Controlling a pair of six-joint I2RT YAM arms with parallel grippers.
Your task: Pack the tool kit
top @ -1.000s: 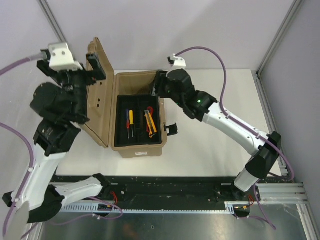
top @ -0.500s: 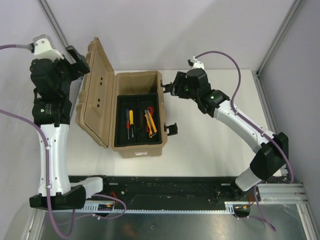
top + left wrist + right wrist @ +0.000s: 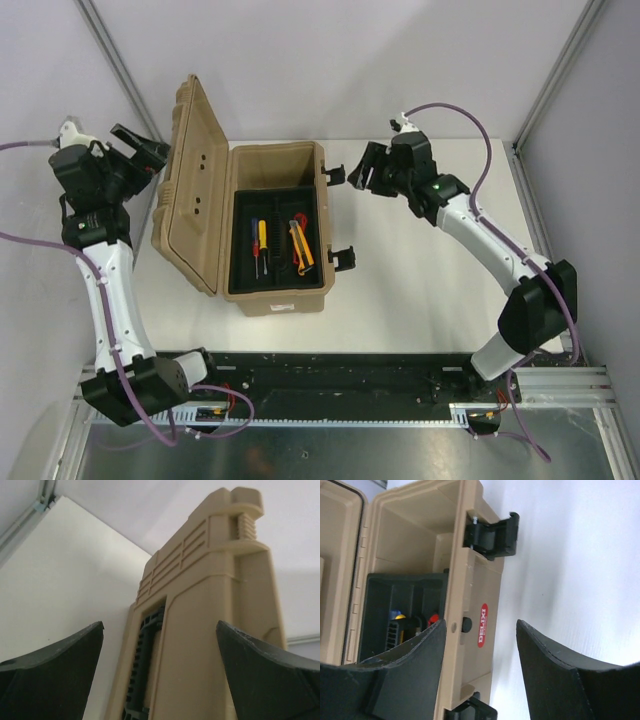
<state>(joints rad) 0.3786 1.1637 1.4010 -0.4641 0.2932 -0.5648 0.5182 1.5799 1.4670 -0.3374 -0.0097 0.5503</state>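
The tan tool kit case (image 3: 275,290) stands open mid-table, its ribbed lid (image 3: 190,195) upright on the left. A black tray (image 3: 276,208) inside holds small screwdrivers (image 3: 259,245), a yellow knife (image 3: 302,248) and red-handled pliers (image 3: 296,225). My left gripper (image 3: 135,150) hangs open just left of the lid. In the left wrist view the lid's outer face (image 3: 215,630) and black handle (image 3: 142,660) fill the space ahead of the gripper (image 3: 160,624). My right gripper (image 3: 362,172) is open, right of the case and apart from it, facing its right wall (image 3: 470,595) and latches (image 3: 492,535).
Two black latches (image 3: 334,178) (image 3: 346,258) stick out from the case's right side. Metal frame posts (image 3: 115,60) (image 3: 560,70) rise at the back corners. A black rail (image 3: 330,372) runs along the near table edge. White tabletop (image 3: 440,290) lies right of the case.
My left arm has swung back to the left, off the lid's top edge. My right gripper has drawn back to the right from the case's rear corner and widened a little.
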